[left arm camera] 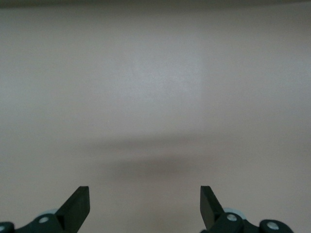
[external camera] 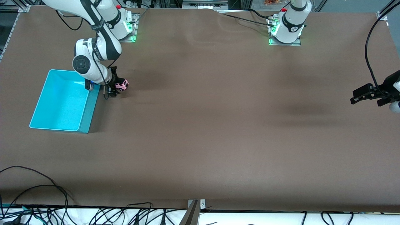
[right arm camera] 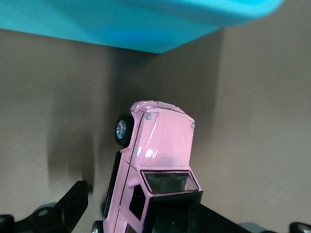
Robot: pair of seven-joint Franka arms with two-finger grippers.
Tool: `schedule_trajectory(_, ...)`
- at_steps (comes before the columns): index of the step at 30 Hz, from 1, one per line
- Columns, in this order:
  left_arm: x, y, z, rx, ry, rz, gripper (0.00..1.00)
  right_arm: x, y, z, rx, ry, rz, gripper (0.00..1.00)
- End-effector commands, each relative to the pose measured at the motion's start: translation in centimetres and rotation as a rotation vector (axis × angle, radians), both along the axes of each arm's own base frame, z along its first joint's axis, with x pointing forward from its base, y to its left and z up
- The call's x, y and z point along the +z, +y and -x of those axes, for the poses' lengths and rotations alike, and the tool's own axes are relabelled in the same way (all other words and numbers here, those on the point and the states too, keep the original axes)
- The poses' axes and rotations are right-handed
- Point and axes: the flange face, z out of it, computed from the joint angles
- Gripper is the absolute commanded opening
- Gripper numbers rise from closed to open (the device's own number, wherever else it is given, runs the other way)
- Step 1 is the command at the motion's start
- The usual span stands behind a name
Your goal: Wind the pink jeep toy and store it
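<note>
The right gripper (external camera: 113, 88) is open around the pink jeep toy (external camera: 121, 84), just beside the turquoise bin (external camera: 84, 123) at the right arm's end of the table (external camera: 218, 131). Judging by this, storing is in hand: next the jeep must be gripped, lifted over the rim and released. The left gripper (external camera: 359, 95) waits open, empty.

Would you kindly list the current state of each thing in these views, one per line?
Tiny pink jeep toy with black roof: beside the bin, between the right gripper's fingers.
Turquoise plastic bin: upright, nothing in it.
Right gripper: around the jeep; still open.
Left gripper: open, holding nothing, waiting at the left arm's end of the table.
</note>
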Motion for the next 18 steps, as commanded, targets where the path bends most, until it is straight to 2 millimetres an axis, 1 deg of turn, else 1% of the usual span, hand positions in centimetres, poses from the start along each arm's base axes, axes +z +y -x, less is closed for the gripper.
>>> schedule_trajectory(1,0.2,-0.1,0.6,-0.012,-0.004,0.018,1.0,-2.2,0.4,0.9,-0.01,0.023,0.006,1.0)
schedule_trajectory(4,0.2,-0.1,0.6,-0.012,-0.004,0.018,1.0,-2.2,0.5,0.7,-0.003,0.02,0.006,0.99)
schedule_trajectory(5,0.2,-0.1,0.6,-0.012,-0.004,0.018,1.0,-2.1,0.5,0.7,0.0,0.018,0.007,0.91)
schedule_trajectory(6,0.3,-0.1,0.6,-0.012,-0.005,0.018,1.0,-2.1,0.5,0.6,0.005,0.017,0.007,0.73)
schedule_trajectory(7,0.2,-0.1,0.6,-0.012,-0.004,0.018,1.0,-2.1,0.5,0.6,0.005,0.017,0.007,0.47)
schedule_trajectory(8,0.3,0.0,0.6,-0.01,-0.005,0.018,1.0,-2.1,0.5,0.6,0.014,0.018,0.006,0.14)
schedule_trajectory(9,0.2,-0.1,0.6,-0.012,-0.004,0.018,1.0,-2.0,0.5,0.6,0.018,0.017,0.008,0.0)
schedule_trajectory(11,0.2,-0.1,0.6,-0.012,-0.004,0.018,1.0,-2.0,0.6,0.5,0.028,0.014,0.012,0.0)
schedule_trajectory(18,0.3,-0.1,0.6,-0.012,-0.005,0.018,1.0,-0.4,0.7,-0.6,0.032,-0.01,0.01,0.0)
